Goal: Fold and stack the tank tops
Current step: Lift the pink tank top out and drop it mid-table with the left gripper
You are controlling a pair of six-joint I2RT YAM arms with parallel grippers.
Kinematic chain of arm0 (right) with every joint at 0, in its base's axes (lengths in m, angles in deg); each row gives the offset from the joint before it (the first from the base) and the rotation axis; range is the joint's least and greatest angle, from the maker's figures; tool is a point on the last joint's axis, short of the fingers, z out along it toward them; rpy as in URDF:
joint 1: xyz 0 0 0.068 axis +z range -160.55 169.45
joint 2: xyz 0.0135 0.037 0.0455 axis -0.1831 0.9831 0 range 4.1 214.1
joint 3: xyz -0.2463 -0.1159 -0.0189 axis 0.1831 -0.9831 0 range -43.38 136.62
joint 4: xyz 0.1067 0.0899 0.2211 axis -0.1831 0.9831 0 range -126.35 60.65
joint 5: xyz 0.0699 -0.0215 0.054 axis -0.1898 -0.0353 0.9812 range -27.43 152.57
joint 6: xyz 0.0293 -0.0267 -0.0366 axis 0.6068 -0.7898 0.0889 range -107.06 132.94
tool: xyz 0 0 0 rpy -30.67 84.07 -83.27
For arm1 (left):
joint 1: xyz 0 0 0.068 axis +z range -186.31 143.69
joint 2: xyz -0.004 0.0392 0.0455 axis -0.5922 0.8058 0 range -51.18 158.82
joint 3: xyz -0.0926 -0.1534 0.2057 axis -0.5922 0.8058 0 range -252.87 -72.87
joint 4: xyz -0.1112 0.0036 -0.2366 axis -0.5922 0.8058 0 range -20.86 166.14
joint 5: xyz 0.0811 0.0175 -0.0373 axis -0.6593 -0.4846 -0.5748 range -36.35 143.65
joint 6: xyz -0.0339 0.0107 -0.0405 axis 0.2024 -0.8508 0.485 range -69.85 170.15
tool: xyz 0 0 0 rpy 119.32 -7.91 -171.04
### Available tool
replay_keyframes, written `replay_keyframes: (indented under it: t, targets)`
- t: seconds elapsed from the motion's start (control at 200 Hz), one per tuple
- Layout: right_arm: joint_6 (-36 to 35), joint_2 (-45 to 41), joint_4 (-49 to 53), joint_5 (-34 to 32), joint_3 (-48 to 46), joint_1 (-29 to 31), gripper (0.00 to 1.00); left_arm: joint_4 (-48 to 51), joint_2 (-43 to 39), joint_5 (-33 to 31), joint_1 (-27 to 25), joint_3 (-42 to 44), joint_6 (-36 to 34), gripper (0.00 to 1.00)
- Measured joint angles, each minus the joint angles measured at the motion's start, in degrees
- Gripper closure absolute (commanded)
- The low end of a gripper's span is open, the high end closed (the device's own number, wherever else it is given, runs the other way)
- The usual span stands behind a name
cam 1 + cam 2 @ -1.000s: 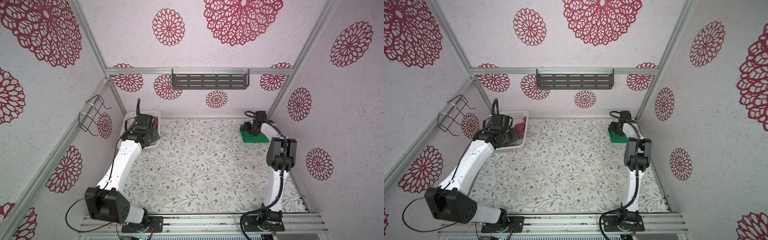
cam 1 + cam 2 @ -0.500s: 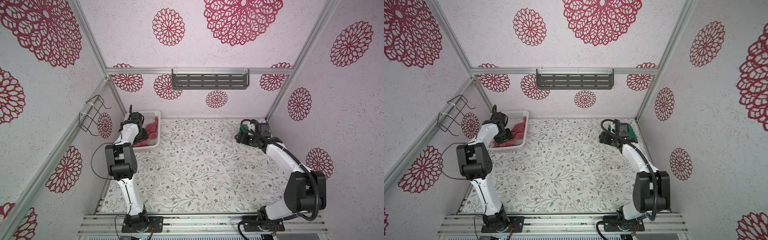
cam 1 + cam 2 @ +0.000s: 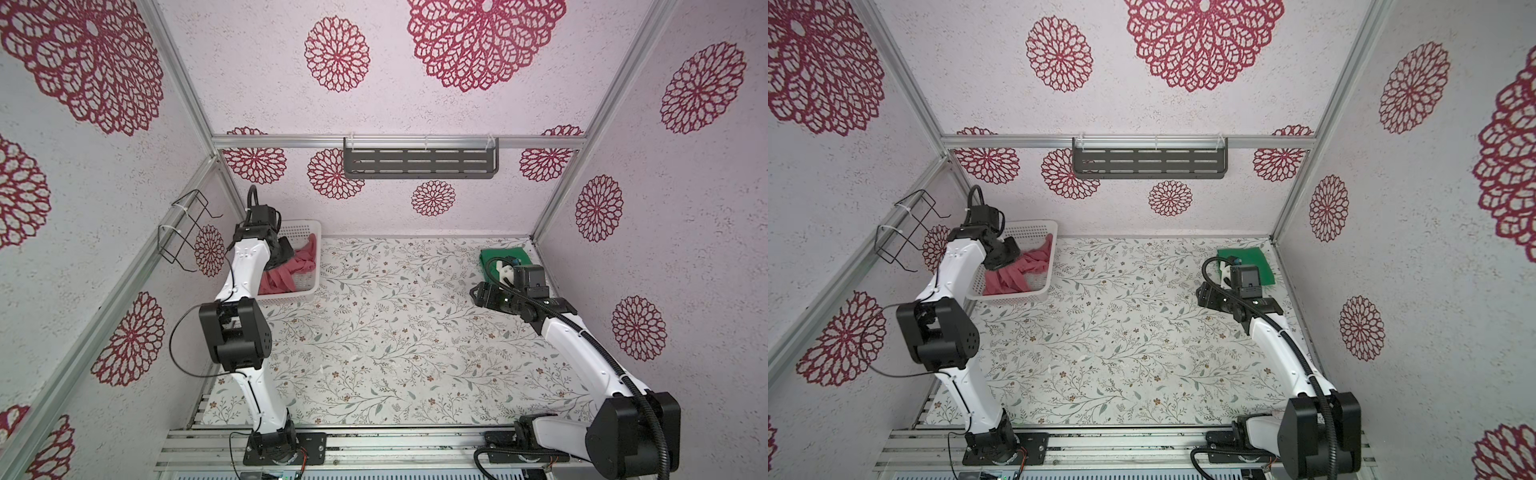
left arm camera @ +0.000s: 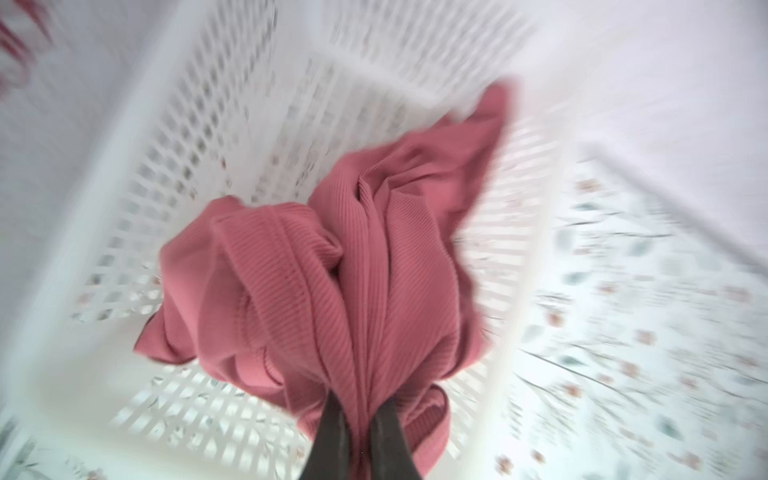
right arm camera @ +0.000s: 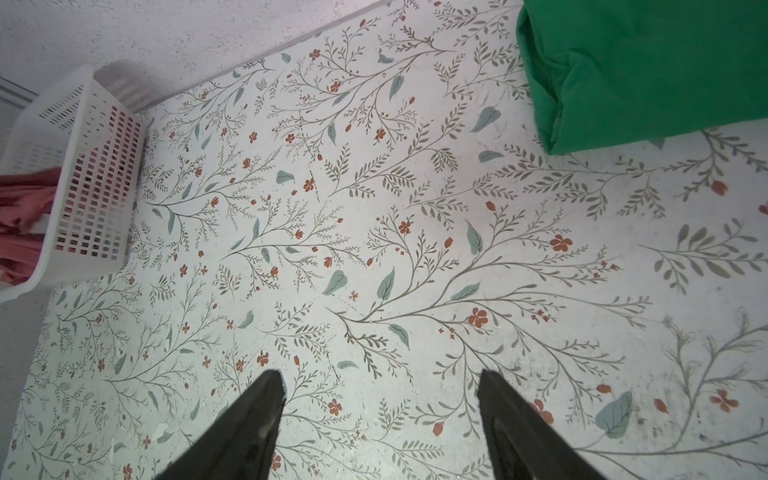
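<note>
1. clenched on a bunch of the pink tank top point(image 4: 374, 270) between left gripper point(image 4: 359, 419) jaws, inside the basket point(image 4: 232, 104), likely to lift it out
2. spread wide, empty, on the right gripper point(image 5: 380, 386) over bare table point(image 5: 374, 249), probably awaiting the cloth
3. folded green tank top point(image 5: 644, 70) well ahead of those jaws, aside, seemingly the stack's base

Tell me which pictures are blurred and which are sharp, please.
Left wrist view: the white basket and the table are streaked with motion blur, while the pink tank top pinched in the left end effector is fairly sharp. Right wrist view: crisp, with the green tank top clearly defined. Both top views: sharp, evenly lit, no glare.
</note>
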Motion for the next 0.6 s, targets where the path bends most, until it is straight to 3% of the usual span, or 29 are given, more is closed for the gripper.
replay_keyframes:
  t: [0.11, 0.295, 0.41, 0.525, 0.6]
  targets:
    - [1.07, 1.22, -0.5, 0.22, 0.0, 0.0, 0.26, 1.36, -9.64, -0.68, -5.64, -3.54, -1.05, 1.0]
    - [2.54, 2.58, -2.01, 0.37, 0.02, -0.04, 0.27, 2.75, -21.2, -0.52, -19.71, -10.36, -2.43, 1.0]
    - [3.17, 2.69, -2.27, 0.37, 0.02, -0.33, 0.28, 2.08, -25.83, 3.52, -22.77, -9.84, -1.29, 0.98]
    - [3.93, 2.69, -2.4, 0.33, 0.02, -0.83, 0.28, -1.53, -27.87, 9.84, -22.64, -3.1, 1.09, 0.87]
    - [3.93, 2.69, -2.23, -0.15, 0.02, -0.98, 0.28, -5.53, -26.34, 13.88, -22.6, 3.23, 2.08, 0.65]
